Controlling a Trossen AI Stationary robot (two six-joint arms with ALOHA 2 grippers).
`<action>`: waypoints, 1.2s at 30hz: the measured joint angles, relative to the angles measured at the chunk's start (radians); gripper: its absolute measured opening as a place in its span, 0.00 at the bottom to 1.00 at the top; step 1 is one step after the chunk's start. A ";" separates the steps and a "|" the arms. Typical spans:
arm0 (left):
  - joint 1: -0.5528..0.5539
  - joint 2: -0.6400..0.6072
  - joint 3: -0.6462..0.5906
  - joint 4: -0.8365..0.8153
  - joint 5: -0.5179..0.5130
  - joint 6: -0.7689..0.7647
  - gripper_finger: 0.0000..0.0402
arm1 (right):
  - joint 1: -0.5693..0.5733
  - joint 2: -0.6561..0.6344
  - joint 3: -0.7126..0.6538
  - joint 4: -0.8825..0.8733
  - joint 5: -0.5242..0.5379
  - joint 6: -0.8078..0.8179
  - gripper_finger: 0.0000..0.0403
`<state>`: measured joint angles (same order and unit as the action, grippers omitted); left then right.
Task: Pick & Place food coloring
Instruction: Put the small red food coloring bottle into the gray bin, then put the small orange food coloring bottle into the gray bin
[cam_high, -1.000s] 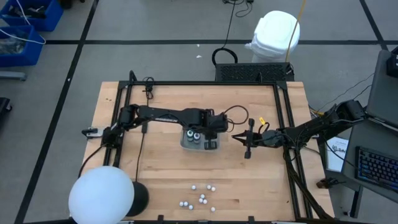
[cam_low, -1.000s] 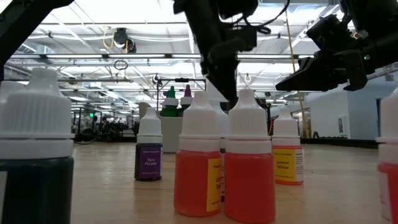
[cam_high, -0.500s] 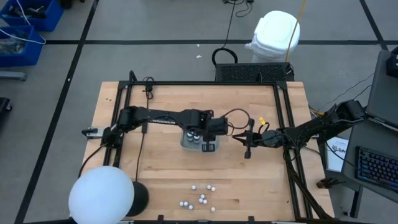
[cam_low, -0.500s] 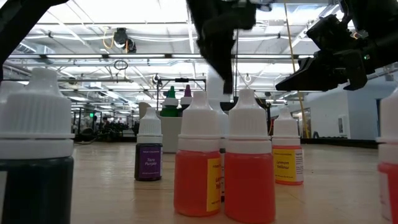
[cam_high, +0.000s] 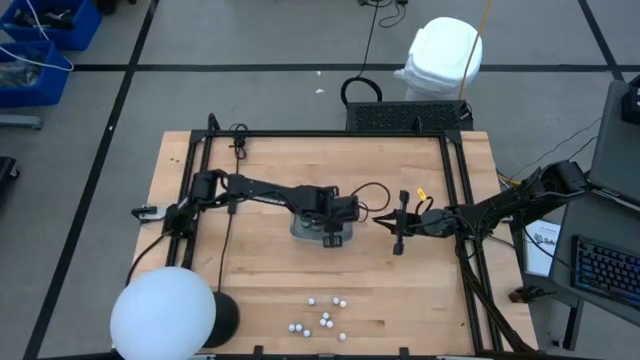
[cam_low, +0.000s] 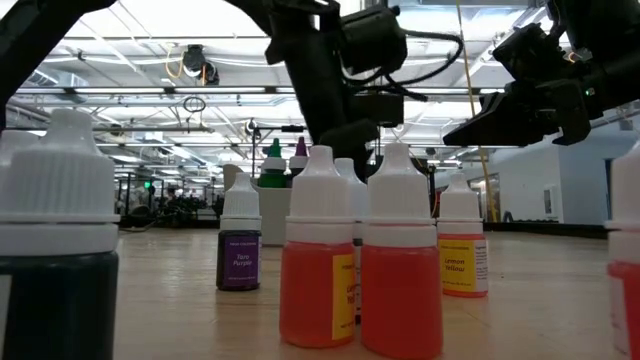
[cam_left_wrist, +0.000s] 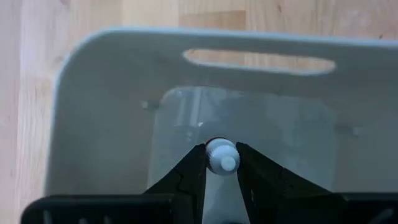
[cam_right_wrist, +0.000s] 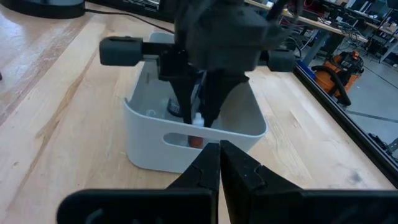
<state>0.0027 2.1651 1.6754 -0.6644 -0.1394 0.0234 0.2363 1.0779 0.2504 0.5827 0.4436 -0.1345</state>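
The left gripper (cam_left_wrist: 221, 163) reaches down into the translucent grey tray (cam_left_wrist: 112, 118) near the middle of the wooden table (cam_high: 250, 290), its two dark fingers (cam_left_wrist: 186, 177) pinched on the white cap of a small food coloring bottle (cam_left_wrist: 221, 155). In the right wrist view the same gripper hangs inside the tray (cam_right_wrist: 149, 149), and the held bottle (cam_right_wrist: 198, 121) shows a white cap just under the fingertips, with something reddish below it that is probably its body, though the tray wall hides most of it. From above, the tray (cam_high: 300, 232) sits between the two arms, and the left gripper (cam_high: 331, 238) covers most of its inside, so what else lies in it cannot be made out there. The right gripper (cam_high: 379, 221) waits just beside the tray on the table's right half, its jaws pressed together on nothing; its own fingertips (cam_right_wrist: 219, 163) meet in the right wrist view, aimed at the tray. A loose cluster of white-capped bottles (cam_high: 325, 318) stands near the table's front edge, well apart from the tray. The low view looks across them: two orange-red bottles (cam_low: 360, 290) side by side up close, a purple-labelled bottle (cam_low: 240, 245) to their left, a yellow-labelled bottle (cam_low: 462, 250) to their right, and a dark bottle (cam_low: 60, 260) at the near left edge.
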 joint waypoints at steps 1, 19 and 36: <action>0.004 -0.001 -0.007 0.014 0.009 -0.003 0.21 | 0.000 0.000 0.000 0.000 0.000 0.000 0.01; 0.010 0.001 0.001 0.019 0.060 0.001 0.53 | 0.000 0.000 0.000 0.000 0.000 0.000 0.01; -0.085 -0.025 0.432 -0.492 -0.188 0.132 0.62 | 0.000 0.000 0.000 -0.008 0.000 -0.008 0.01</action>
<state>-0.0826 2.1400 2.1079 -1.1561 -0.3270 0.1549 0.2363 1.0779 0.2504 0.5751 0.4435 -0.1425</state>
